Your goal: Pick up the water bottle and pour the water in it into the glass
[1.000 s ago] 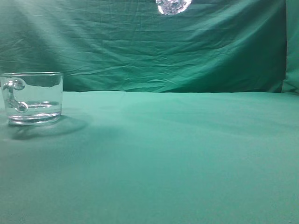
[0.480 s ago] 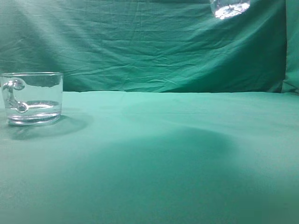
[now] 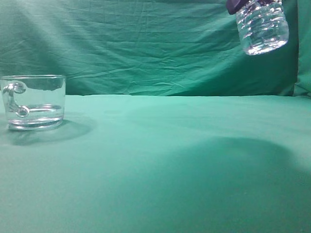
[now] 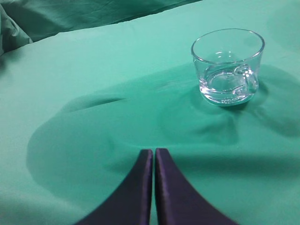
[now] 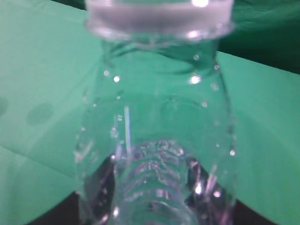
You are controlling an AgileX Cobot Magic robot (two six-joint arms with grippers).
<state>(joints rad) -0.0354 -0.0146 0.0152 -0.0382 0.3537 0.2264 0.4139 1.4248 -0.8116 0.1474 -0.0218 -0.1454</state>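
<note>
One short, wide clear glass mug with a curled handle (image 4: 228, 68) stands upright on the green-clothed counter (image 3: 160, 160), a shallow layer of clear water (image 3: 41, 110) inside. The left hand (image 4: 153, 161), fingers pressed together and empty, hovers near the mug. Well apart from it, the right hand (image 3: 235, 6) grips the ribbed clear plastic bottle (image 3: 262, 26) aloft.

The glass (image 3: 33, 102), a short wide clear mug with a curled handle, stands upright holding a shallow layer of water (image 3: 41, 110). The water bottle (image 3: 261, 26), clear and ribbed, hangs in the air well right of the glass and higher, its base tilted slightly.
</note>
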